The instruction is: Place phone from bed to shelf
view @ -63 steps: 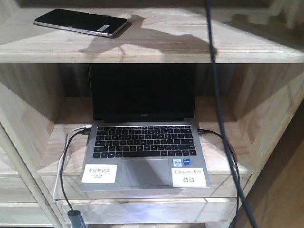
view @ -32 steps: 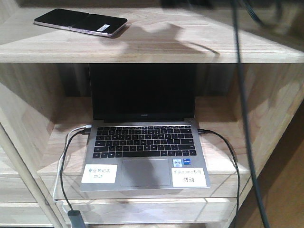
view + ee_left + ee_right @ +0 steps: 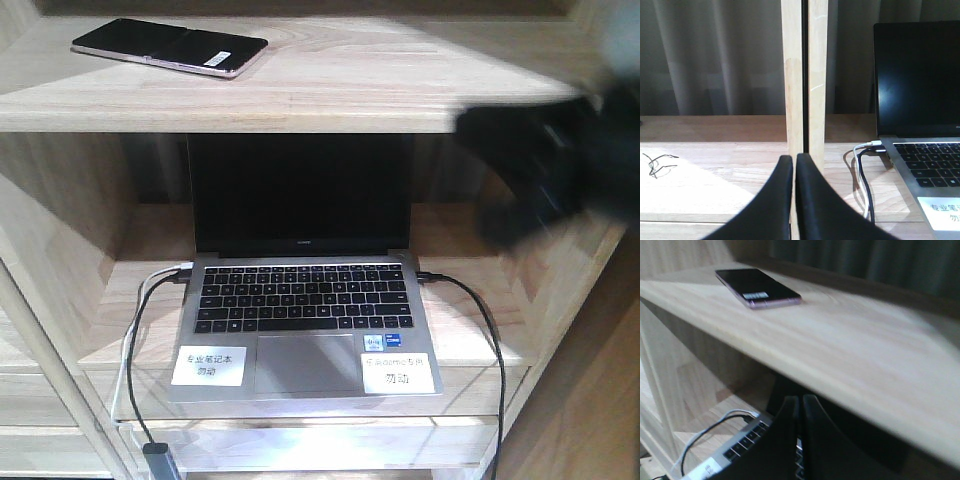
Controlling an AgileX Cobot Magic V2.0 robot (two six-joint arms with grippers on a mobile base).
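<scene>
Lying on shelf (image 3: 400,80): phone (image 3: 170,47)

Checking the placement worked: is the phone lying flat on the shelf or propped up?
Flat. The phone lies face-up on the top board of the shelf, untouched by either gripper.

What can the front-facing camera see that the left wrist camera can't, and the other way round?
Only the front-facing view shows the phone lying on the shelf's top board, the laptop's two white labels and a blurred dark arm at the right edge. Only the left wrist view shows the left claw, its fingers closed together, two upright wooden posts with a dark gap between them, a grey curtain behind, and a small tangle of wire. Both show the open laptop, screen dark, with cables plugged into its left side.
</scene>
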